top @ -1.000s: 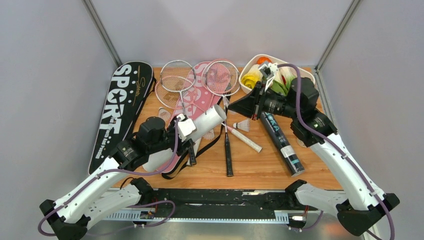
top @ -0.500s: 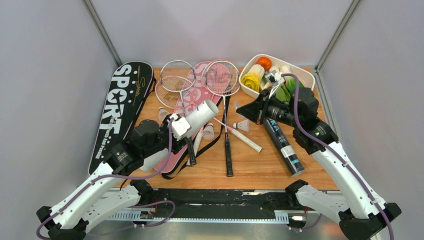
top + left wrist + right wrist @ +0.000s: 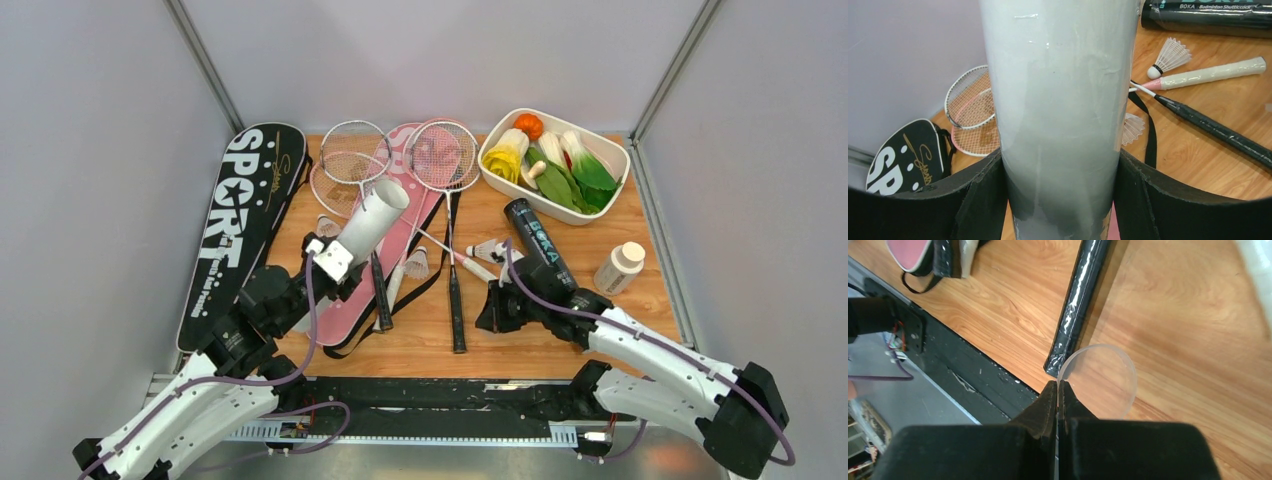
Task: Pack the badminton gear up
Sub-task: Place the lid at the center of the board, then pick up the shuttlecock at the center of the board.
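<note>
Wooden tabletop is seen between grey walls. A white tube is clamped in the left pincer, tilted above the pink cover. A clear round lid is pinched at its rim by the right pincer, pressed together just above the wood. A black tube and shuttlecocks are lying nearby
</note>
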Robot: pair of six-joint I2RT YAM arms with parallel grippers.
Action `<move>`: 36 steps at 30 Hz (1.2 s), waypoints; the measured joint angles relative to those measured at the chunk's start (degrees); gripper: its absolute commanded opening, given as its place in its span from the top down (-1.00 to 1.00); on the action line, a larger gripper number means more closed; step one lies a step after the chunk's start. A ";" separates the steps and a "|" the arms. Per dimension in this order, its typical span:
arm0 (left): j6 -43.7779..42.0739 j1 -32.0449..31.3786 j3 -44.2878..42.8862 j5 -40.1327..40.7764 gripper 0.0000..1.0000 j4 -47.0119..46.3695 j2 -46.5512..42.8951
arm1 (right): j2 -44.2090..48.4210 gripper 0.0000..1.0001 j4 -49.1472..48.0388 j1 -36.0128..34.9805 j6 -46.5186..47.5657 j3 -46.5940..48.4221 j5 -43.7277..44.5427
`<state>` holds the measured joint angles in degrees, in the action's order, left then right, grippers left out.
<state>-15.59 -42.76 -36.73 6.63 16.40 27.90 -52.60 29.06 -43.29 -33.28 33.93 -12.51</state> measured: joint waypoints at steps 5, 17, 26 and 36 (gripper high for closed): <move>-0.37 0.00 0.28 1.75 0.28 -0.66 -0.35 | -4.44 0.89 -0.92 -7.69 -3.48 -0.55 8.72; -0.79 0.00 0.59 2.84 0.30 -2.16 -2.47 | -7.93 0.13 -0.90 -8.46 -4.79 0.92 19.98; -0.04 0.00 0.68 -0.07 0.31 -2.16 -2.29 | -7.34 0.08 -6.82 -1.66 1.99 6.29 23.80; 1.33 0.00 0.92 -3.19 0.32 -2.14 -1.44 | -15.78 0.04 -19.54 14.71 6.54 6.19 13.57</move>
<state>-14.26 -42.76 -35.81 3.44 14.26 26.46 -68.38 9.52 -28.58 -26.74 40.12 1.06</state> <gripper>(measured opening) 0.727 0.476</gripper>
